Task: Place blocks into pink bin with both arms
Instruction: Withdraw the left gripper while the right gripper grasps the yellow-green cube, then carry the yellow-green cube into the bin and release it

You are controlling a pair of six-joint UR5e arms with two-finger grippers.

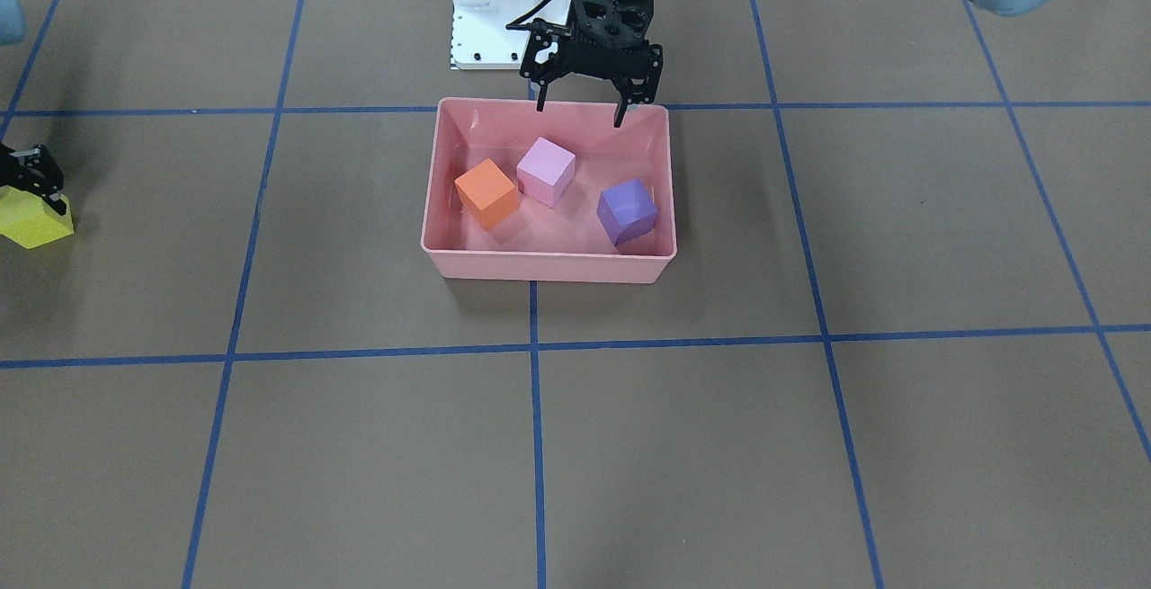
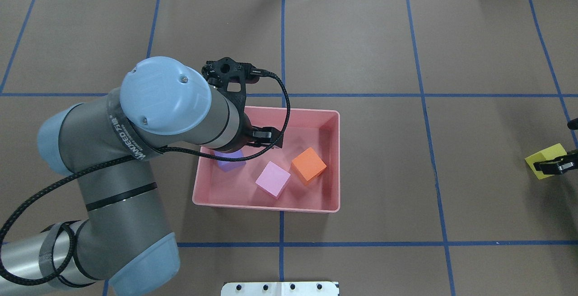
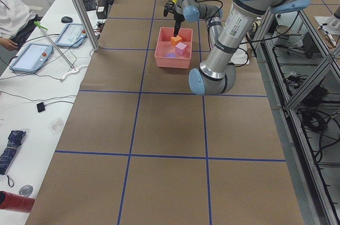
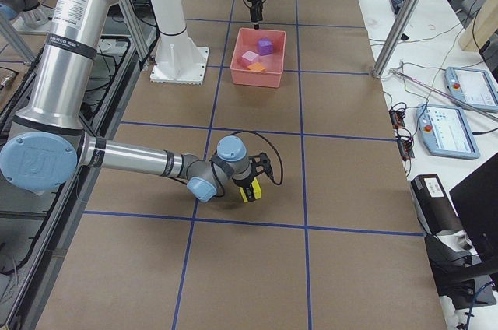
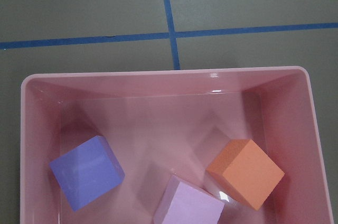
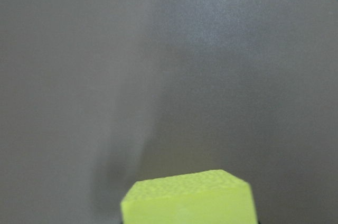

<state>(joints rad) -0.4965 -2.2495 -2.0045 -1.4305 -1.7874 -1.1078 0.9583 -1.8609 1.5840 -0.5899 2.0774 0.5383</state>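
Exterior front-facing view: we see the pink bin (image 1: 548, 258) in the middle of the desk (image 1: 809, 436), close in front of the robot's base, probably so that both arms can reach it. Three blocks lie inside it on the floor. The orange block (image 1: 486, 193) and the pale pink block (image 1: 546, 171) are just beside each other, and the purple block (image 1: 627, 211) is a little apart from them, toward the left arm's side. All three sit turned at different angles, which we judge is how dropped cubes come to rest.

The left gripper (image 1: 580, 114) hangs over the bin's rim on the robot's side. Its fingers are spread wide and nothing is between them. The left wrist view looks straight down into the bin and shows no fingers around any block.

The yellow block (image 2: 544, 158) is the only one outside, well apart from the bin, on the right arm's side. The right gripper (image 2: 557, 166) is closing on it, one finger lying across its side. We cannot tell if the block is lifted from the desk.

We judge that the task is nearly done: only this block needs carrying over. The left arm above the bin could be in the way, so it should move aside first.
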